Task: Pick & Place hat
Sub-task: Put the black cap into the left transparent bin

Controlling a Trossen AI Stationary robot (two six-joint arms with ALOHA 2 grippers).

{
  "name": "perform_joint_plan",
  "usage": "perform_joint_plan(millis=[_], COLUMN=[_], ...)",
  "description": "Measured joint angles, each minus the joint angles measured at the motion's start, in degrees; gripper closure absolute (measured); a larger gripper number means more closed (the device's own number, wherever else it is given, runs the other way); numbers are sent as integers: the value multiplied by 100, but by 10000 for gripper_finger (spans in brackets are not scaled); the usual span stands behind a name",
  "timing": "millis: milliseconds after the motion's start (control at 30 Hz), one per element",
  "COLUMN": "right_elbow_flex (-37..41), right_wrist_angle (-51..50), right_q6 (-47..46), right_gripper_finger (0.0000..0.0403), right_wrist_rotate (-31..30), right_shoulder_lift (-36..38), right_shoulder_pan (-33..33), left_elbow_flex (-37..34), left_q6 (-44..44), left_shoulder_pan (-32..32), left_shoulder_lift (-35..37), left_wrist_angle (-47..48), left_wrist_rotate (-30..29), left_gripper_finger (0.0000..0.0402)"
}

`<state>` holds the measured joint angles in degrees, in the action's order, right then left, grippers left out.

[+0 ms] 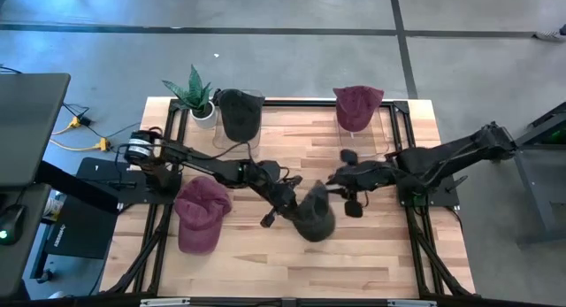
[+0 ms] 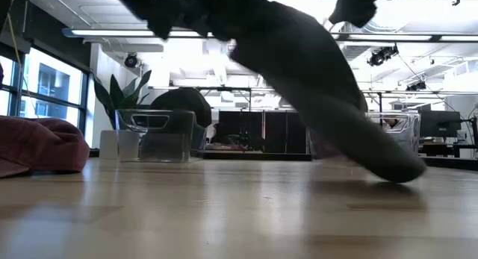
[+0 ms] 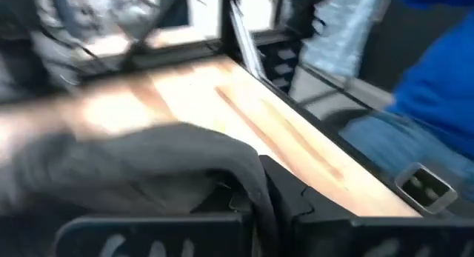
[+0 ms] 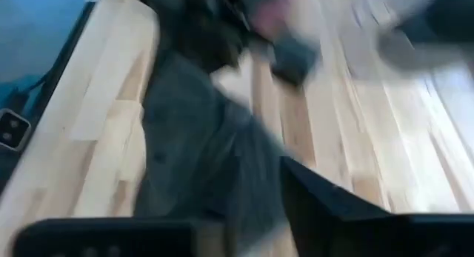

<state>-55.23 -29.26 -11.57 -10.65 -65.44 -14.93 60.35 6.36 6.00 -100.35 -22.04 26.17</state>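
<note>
A dark grey hat (image 1: 316,217) hangs tilted near the table's middle, between my two grippers. My left gripper (image 1: 287,199) reaches in from the left and is shut on it. My right gripper (image 1: 334,181) stands open at the hat's far-right side, and the grey cloth (image 4: 200,153) spreads out in front of its fingers. In the low view this gripper (image 2: 358,5) shows just apart from the hat (image 2: 314,80). A maroon hat (image 1: 202,214) lies on the table's left part, crown up. My left gripper holds the grey hat by its left edge (image 1: 299,203), with bunched cloth (image 3: 222,175) pinched between the two fingers; how many layers cannot be told. It comes slanting down from the table's left. The hat slopes down to the right, and its low end (image 2: 399,169) touches the table.
Two clear containers stand at the far edge, one (image 1: 239,117) holding a dark hat, the other (image 1: 356,111) a maroon hat. A potted plant (image 1: 196,96) stands by the far-left corner. Bare wood (image 1: 371,254) lies toward the near edge. A person in blue (image 3: 437,79) is beyond the table.
</note>
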Motion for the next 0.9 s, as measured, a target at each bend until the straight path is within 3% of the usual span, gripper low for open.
perform_joint_plan(millis=[133,300,600,800,900], right_elbow_flex=[-281,196,1380,1738,1876], right_wrist_angle=[-865,-267,2405,2533,2422], right_q6=[-952,-1355,687,1835,1911], right_gripper_finger=[229,158,140,140,140], right_wrist_rotate=[74,-404,-2300,-4070,-4484], right_shoulder_lift=[283,408,-257,-820,-1102], right_shoulder_pan=[9,-340,-1256,-1791,-1878], left_elbow_flex=[-4,-15,-4,54,75], left_q6=[125,-363,-1701,-1811,-1874], left_shoulder_pan=[2,-1,-4,-73,-115], left_shoulder_lift=[553,1110,1296,1296,1296], left_wrist_angle=[911,1266,919,852,822], left_wrist_rotate=[-1298,-2903,-3761,-3797,-3627], left_gripper_finger=[398,400,401,401,401])
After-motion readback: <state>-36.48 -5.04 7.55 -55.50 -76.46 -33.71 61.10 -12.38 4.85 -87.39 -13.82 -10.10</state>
